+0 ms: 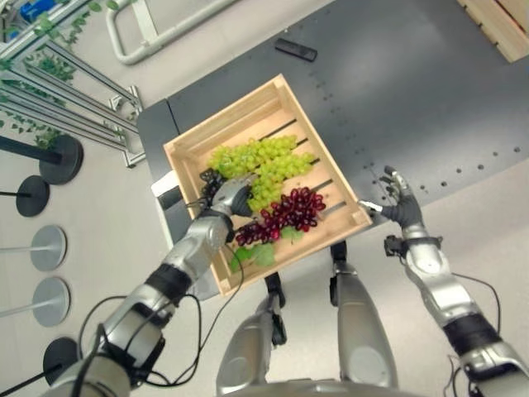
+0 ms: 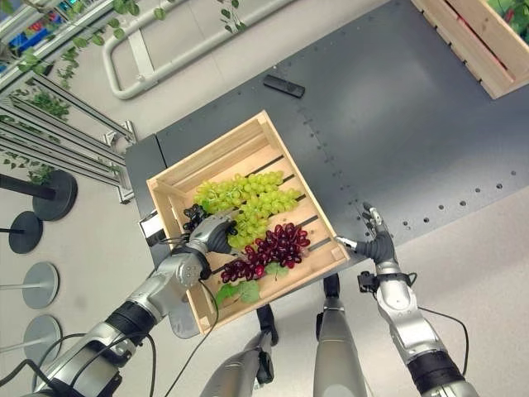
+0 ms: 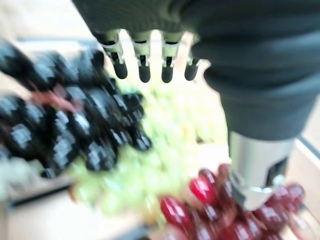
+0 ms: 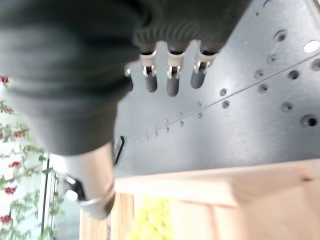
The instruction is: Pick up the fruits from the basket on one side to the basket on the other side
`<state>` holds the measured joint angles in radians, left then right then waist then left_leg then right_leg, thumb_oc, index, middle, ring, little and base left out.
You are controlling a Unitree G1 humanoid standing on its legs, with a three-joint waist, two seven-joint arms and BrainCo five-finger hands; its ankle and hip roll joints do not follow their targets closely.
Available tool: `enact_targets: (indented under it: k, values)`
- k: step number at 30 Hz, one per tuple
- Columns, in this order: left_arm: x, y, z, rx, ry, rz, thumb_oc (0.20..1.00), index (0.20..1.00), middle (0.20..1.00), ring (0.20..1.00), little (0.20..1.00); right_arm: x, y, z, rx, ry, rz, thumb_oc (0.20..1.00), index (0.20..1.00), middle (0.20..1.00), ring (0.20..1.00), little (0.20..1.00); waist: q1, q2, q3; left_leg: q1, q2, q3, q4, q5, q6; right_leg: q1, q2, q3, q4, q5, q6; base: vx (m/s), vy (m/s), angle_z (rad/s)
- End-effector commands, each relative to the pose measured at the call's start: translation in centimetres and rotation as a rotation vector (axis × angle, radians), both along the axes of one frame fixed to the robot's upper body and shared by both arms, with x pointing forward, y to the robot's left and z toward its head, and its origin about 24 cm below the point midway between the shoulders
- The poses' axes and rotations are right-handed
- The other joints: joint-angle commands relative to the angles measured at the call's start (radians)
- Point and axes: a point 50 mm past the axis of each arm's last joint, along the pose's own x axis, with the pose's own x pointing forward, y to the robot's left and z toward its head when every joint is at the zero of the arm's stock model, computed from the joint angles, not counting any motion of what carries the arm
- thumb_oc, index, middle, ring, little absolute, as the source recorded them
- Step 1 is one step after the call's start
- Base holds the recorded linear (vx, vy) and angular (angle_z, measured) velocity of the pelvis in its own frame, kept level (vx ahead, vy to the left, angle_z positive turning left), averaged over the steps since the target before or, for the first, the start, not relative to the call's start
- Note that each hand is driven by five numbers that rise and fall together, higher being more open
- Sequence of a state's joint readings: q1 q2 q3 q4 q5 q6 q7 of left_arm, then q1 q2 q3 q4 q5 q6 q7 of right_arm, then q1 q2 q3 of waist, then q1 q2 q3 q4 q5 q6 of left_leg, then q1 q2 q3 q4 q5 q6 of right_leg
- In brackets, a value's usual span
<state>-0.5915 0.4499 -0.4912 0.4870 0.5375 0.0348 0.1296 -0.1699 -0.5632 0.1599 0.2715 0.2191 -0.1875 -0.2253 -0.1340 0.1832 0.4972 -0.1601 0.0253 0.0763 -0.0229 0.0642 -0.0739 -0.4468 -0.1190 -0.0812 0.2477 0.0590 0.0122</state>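
A wooden crate [image 1: 223, 113] on the dark table [image 1: 413, 91] holds a bunch of green grapes [image 1: 264, 161], a bunch of red grapes [image 1: 289, 211] with leaves, and a bunch of black grapes [image 1: 208, 178] at its left wall. My left hand [image 1: 231, 198] is inside the crate, between the black and green bunches. In the left wrist view its fingers [image 3: 145, 65] hang relaxed above the fruit and hold nothing. My right hand [image 1: 402, 203] is open with spread fingers, over the table just past the crate's right corner.
A second wooden crate [image 2: 471, 41] stands at the table's far right. A black remote-like bar [image 1: 295, 50] lies beyond the first crate. On the floor to the left are round stand bases [image 1: 50, 248], metal rails and a white tube frame [image 1: 149, 37].
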Motion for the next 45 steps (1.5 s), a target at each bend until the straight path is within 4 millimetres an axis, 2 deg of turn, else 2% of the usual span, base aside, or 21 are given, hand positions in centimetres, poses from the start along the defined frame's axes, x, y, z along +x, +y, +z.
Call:
enact_targets:
  k: [1,4,10,11,13,15,16,19,21,24,26,27,28,31,33,35,36,37,38,40,45]
  values:
    - [0.4,2.6,2.6,-0.008,-0.134,0.056,1.0,1.0,1.0,1.0,1.0,-1.9,0.6,-1.2,0.093,0.021,0.027,1.0,1.0,1.0,1.0,1.0,-0.01,-0.114,-0.117,0.012,-0.06,-0.016,0.108,-0.137,0.051,0.142,0.011,0.007,-0.109,-0.013,0.099,0.0,0.198,0.03]
    - [0.3,2.8,2.7,0.015,-0.147,0.048,1.0,1.0,1.0,1.0,1.0,-2.7,0.0,-2.7,0.129,0.08,0.006,1.0,1.0,1.0,1.0,1.0,-0.005,-0.122,-0.132,0.024,-0.072,0.005,0.119,-0.155,0.068,0.172,-0.008,0.013,-0.137,0.009,0.114,-0.02,0.248,-0.07]
    - [-0.1,4.5,2.7,0.065,-0.151,0.079,1.0,1.0,1.0,1.0,1.0,-2.9,0.5,-3.4,0.164,0.105,0.01,1.0,1.0,1.0,1.0,1.0,0.002,-0.148,-0.163,0.039,-0.091,0.052,0.118,-0.173,0.094,0.165,-0.016,0.07,-0.17,0.066,0.141,-0.05,0.185,-0.31]
    - [-0.3,5.2,2.8,0.072,-0.156,0.095,1.0,1.0,1.0,1.0,1.0,-2.9,0.8,-3.6,0.176,0.111,0.02,1.0,1.0,1.0,1.0,1.0,0.005,-0.159,-0.178,0.045,-0.093,0.074,0.109,-0.17,0.097,0.161,-0.018,0.079,-0.182,0.091,0.16,-0.03,0.093,-0.32]
    - [-0.6,5.9,3.2,0.092,-0.169,0.103,1.0,1.0,1.0,1.0,1.0,-2.8,1.3,-3.8,0.182,0.121,0.04,1.0,1.0,1.0,1.0,1.0,0.014,-0.17,-0.186,0.042,-0.079,0.098,0.096,-0.156,0.099,0.152,-0.012,0.072,-0.169,0.087,0.167,-0.1,0.086,-0.41]
    - [-0.8,6.5,3.9,0.114,-0.193,0.106,1.0,1.0,1.0,1.0,1.0,-2.9,1.7,-3.9,0.183,0.128,0.055,1.0,1.0,1.0,1.0,1.0,0.031,-0.166,-0.187,0.033,-0.05,0.121,0.085,-0.139,0.099,0.151,-0.012,0.016,-0.09,0.036,0.169,-0.14,0.034,-0.69]
    - [-0.8,6.5,4.0,0.115,-0.193,0.107,1.0,1.0,1.0,1.0,1.0,-2.8,1.7,-3.9,0.183,0.128,0.056,1.0,1.0,1.0,1.0,1.0,0.029,-0.169,-0.189,0.029,-0.051,0.121,0.083,-0.132,0.099,0.145,-0.014,0.016,-0.089,0.04,0.168,-0.14,0.031,-0.8]
    - [-0.8,5.3,4.9,0.11,-0.232,0.052,1.0,1.0,1.0,1.0,1.0,-3.5,1.4,-4.5,0.178,0.15,0.046,1.0,1.0,1.0,1.0,1.0,0.037,-0.15,-0.203,0.007,-0.028,0.107,0.077,-0.102,0.097,0.191,0.021,0.058,0.017,-0.079,0.137,-0.11,-0.018,-0.29]
    - [-0.7,4.6,4.7,0.1,-0.221,0.028,1.0,1.0,1.0,1.0,1.0,-3.6,1.3,-4.6,0.181,0.152,0.036,1.0,1.0,1.0,1.0,1.0,0.046,-0.157,-0.215,-0.012,-0.027,0.104,0.081,-0.097,0.086,0.236,0.019,0.078,-0.037,-0.097,0.129,-0.08,-0.148,-0.05]
    - [-0.4,3.8,4.9,0.093,-0.228,0.011,1.0,1.0,1.0,1.0,1.0,-3.5,1.1,-4.3,0.189,0.131,0.022,1.0,1.0,1.0,1.0,1.0,0.05,-0.162,-0.211,-0.035,-0.024,0.096,0.078,-0.077,0.076,0.243,0.028,0.099,-0.094,-0.084,0.12,-0.1,-0.18,0.06]
    - [-0.1,3.2,5.0,0.082,-0.238,-0.002,1.0,1.0,1.0,1.0,1.0,-2.8,1.2,-3.6,0.177,0.099,0.029,1.0,1.0,1.0,1.0,1.0,0.052,-0.156,-0.185,-0.098,0.014,0.117,0.079,-0.02,0.053,0.207,0.044,0.098,-0.121,-0.071,0.107,-0.18,-0.227,-0.01]
    - [-0.1,3.2,5.0,0.082,-0.238,-0.002,1.0,1.0,1.0,1.0,1.0,-2.8,1.2,-3.6,0.177,0.099,0.028,1.0,1.0,1.0,1.0,1.0,0.053,-0.156,-0.187,-0.1,0.014,0.117,0.079,-0.02,0.053,0.204,0.045,0.099,-0.12,-0.071,0.106,-0.08,-0.271,-0.13]
    - [0.0,2.6,4.7,0.06,-0.221,-0.014,1.0,1.0,1.0,1.0,1.0,-3.0,1.0,-3.5,0.178,0.094,0.019,1.0,1.0,1.0,1.0,1.0,0.048,-0.15,-0.178,-0.109,0.035,0.108,0.069,0.007,0.04,0.186,0.072,0.092,-0.114,-0.084,0.087,-0.01,-0.311,-0.24]
    - [0.2,0.8,3.7,0.019,-0.18,-0.046,1.0,1.0,1.0,1.0,1.0,-3.4,-0.2,-3.4,0.153,0.09,-0.026,1.0,1.0,1.0,1.0,1.0,0.031,-0.132,-0.149,-0.141,0.039,0.072,0.08,0.034,0.021,0.179,0.086,0.065,-0.122,-0.092,0.065,-0.06,-0.297,0.0]
    - [0.5,-0.7,3.5,-0.019,-0.163,-0.074,1.0,1.0,1.0,1.0,1.0,-3.4,-1.1,-3.1,0.124,0.077,-0.066,1.0,1.0,1.0,1.0,1.0,0.015,-0.13,-0.124,-0.161,0.023,0.068,0.124,0.025,0.014,0.16,0.077,0.051,-0.117,-0.082,0.058,-0.12,-0.171,0.32]
    - [0.8,-2.4,3.5,-0.039,-0.144,-0.108,1.0,1.0,1.0,1.0,1.0,-3.2,-1.9,-2.5,0.098,0.056,-0.098,1.0,1.0,1.0,1.0,1.0,-0.017,-0.133,-0.114,-0.163,-0.007,0.074,0.218,-0.045,0.022,0.134,0.054,0.033,-0.105,-0.083,0.056,-0.13,-0.108,0.49]
    - [1.0,-2.8,3.4,-0.049,-0.14,-0.11,1.0,1.0,1.0,1.0,1.0,-3.2,-2.0,-2.4,0.1,0.048,-0.112,1.0,1.0,1.0,1.0,1.0,-0.025,-0.124,-0.119,-0.137,-0.026,0.059,0.187,-0.07,0.03,0.111,0.062,0.032,-0.099,-0.082,0.057,-0.06,-0.045,0.7]
    - [1.0,-2.8,3.4,-0.049,-0.14,-0.11,1.0,1.0,1.0,1.0,1.0,-3.2,-2.0,-2.4,0.1,0.048,-0.112,1.0,1.0,1.0,1.0,1.0,-0.025,-0.124,-0.119,-0.138,-0.027,0.059,0.186,-0.069,0.03,0.11,0.061,0.032,-0.099,-0.082,0.057,-0.06,-0.058,0.48]
    - [1.1,-3.7,3.2,-0.061,-0.132,-0.115,1.0,1.0,1.0,1.0,1.0,-3.2,-2.0,-2.4,0.108,0.034,-0.131,1.0,1.0,1.0,1.0,1.0,-0.038,-0.106,-0.119,-0.125,-0.007,0.076,0.104,-0.037,0.03,0.1,0.078,0.037,-0.096,-0.081,0.061,-0.06,-0.061,-0.03]
    - [1.5,-4.8,3.3,-0.056,-0.138,-0.126,1.0,1.0,1.0,1.0,1.0,-2.9,-2.1,-1.9,0.109,0.007,-0.146,1.0,1.0,1.0,1.0,1.0,-0.051,-0.102,-0.099,-0.151,0.0,0.078,0.107,-0.02,0.028,0.064,0.08,0.029,-0.081,-0.077,0.06,-0.12,-0.064,0.03]
    - [1.7,-6.0,2.9,-0.041,-0.118,-0.143,1.0,1.0,1.0,1.0,1.0,-3.3,-2.2,-2.0,0.126,-0.012,-0.176,1.0,1.0,1.0,1.0,1.0,-0.053,-0.106,-0.058,-0.172,0.006,0.093,0.133,-0.032,0.035,0.036,0.087,0.037,-0.048,-0.09,0.053,-0.05,-0.016,-0.06]
